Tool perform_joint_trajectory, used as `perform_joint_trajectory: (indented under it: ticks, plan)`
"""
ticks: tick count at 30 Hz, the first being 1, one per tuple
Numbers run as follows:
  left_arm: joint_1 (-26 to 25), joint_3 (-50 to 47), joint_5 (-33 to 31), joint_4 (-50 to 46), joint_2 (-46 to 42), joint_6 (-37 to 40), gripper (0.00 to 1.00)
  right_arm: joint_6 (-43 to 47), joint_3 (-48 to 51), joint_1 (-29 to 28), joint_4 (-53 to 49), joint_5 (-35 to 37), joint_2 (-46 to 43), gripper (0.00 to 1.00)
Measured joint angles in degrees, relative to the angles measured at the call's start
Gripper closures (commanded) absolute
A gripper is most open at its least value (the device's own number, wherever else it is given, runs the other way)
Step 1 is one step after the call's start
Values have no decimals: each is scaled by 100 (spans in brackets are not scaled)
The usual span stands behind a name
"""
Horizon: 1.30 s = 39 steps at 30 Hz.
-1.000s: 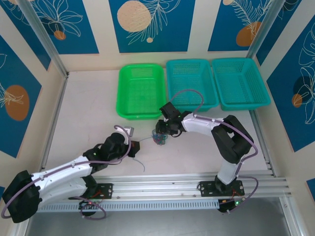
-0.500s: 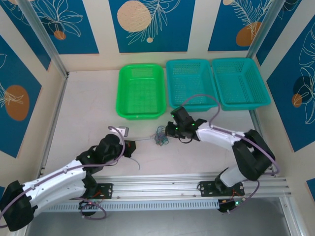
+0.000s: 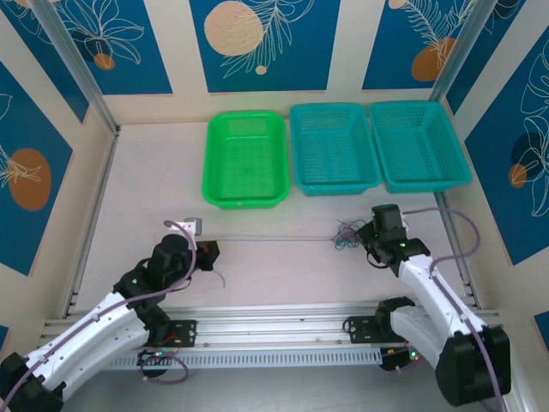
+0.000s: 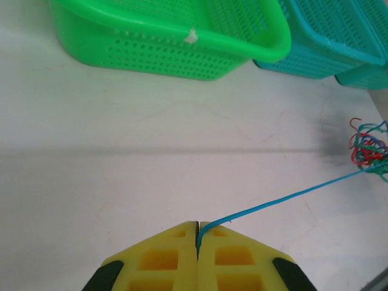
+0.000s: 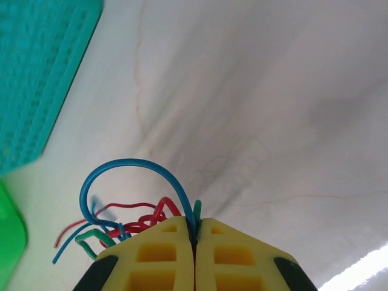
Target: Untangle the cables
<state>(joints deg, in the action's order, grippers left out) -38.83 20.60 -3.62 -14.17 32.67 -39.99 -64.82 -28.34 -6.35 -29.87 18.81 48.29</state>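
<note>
Two grippers hold the cables (image 3: 346, 232), one at each end of a taut line across the near half of the table (image 3: 146, 189).

Left gripper (image 3: 210, 251): jaws fully closed, the yellow fingertips meeting with no gap. In the left wrist view a single blue strand (image 4: 285, 197) comes out of the seam between them. It runs straight, up and to the right, to the knot (image 4: 368, 148). The knot is well apart from this gripper.

Right gripper (image 3: 371, 239): jaws fully closed. In the right wrist view a blue loop and a green end enter the seam between the yellow fingertips. Red, green and blue strands bunch just beside the left fingertip, touching it. The knot sits directly at this gripper's tips. Whether it rests on the table or hangs just above it cannot be told.

Position, top view: the knot lies right of the table's centre, near the front rim of the left teal basket (image 3: 333, 148) but apart from it. The green basket (image 3: 245, 159) stands to the left of that one, the right teal basket (image 3: 419, 144) to the right. The blue strand runs roughly parallel to their near rims, touching none.

Markings: a small white patch (image 4: 191, 36) sits on the green basket's near rim. No characters can be made out on it.
</note>
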Motion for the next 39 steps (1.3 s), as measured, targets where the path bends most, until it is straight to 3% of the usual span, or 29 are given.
perform_joint_trajectory:
  ticks: [4, 10, 14, 17, 18, 20, 23, 26, 34, 39]
  plan:
    - [66, 7, 68, -96, 39, 4, 100, -120, 2, 1073, -514, -111, -413, 100]
    - [603, 199, -501, -846, 39, 0, 100, 74, 2, 2918, -918, -46, -481, 100]
    - [957, 267, -476, -979, 46, 28, 100, 455, 15, 3289, -787, -433, -352, 100]
    - [1029, 258, -278, -756, 201, 72, 100, 898, 114, 2776, -391, -820, -337, 100]
    - [1034, 245, -199, -640, 278, 90, 100, 1016, 120, 2498, -302, -874, -317, 95]
    - [1038, 173, 26, -295, 522, 140, 100, 1255, 118, 1585, -37, -879, -221, 75]
    - [1049, 96, 348, 144, 929, 221, 100, 1464, 57, 234, 59, -704, 70, 60]
    - [1049, 94, 566, 396, 1239, 310, 100, 1547, -149, -732, -131, -356, 382, 47]
    - [1049, 0, 640, 595, 1248, 439, 100, 2107, -1167, -2452, -857, 730, 909, 20]
    - [1054, -26, 385, 529, 1080, 442, 100, 2378, -1510, -2929, -907, 802, 1976, 21]
